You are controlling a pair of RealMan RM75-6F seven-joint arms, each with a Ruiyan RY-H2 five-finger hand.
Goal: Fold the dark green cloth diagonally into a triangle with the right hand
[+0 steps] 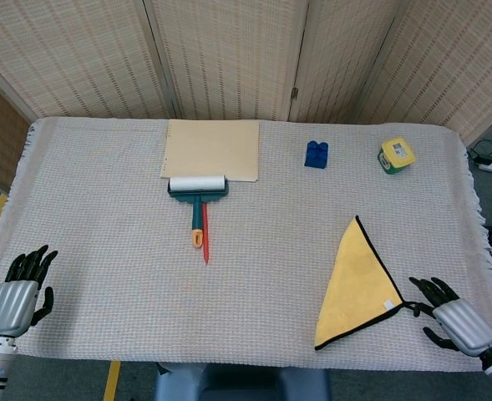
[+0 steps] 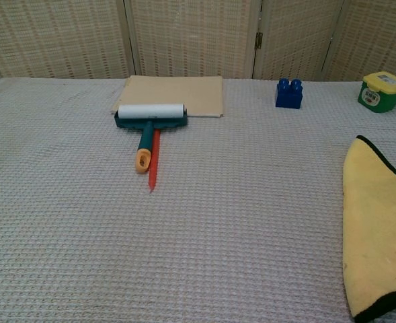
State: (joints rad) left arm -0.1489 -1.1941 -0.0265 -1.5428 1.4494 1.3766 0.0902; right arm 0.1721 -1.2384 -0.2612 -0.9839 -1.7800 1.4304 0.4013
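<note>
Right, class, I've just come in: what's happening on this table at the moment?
A two-handed robot is folding a cloth. The cloth lies flat as a triangle near the table's right front, yellow side up with a dark edge. The right hand sits just off the cloth's right corner, fingers apart, holding nothing. The left hand rests open at the front left. A lint roller, red pencil, tan board, blue block and green-and-yellow tub lie untouched further back.
</note>
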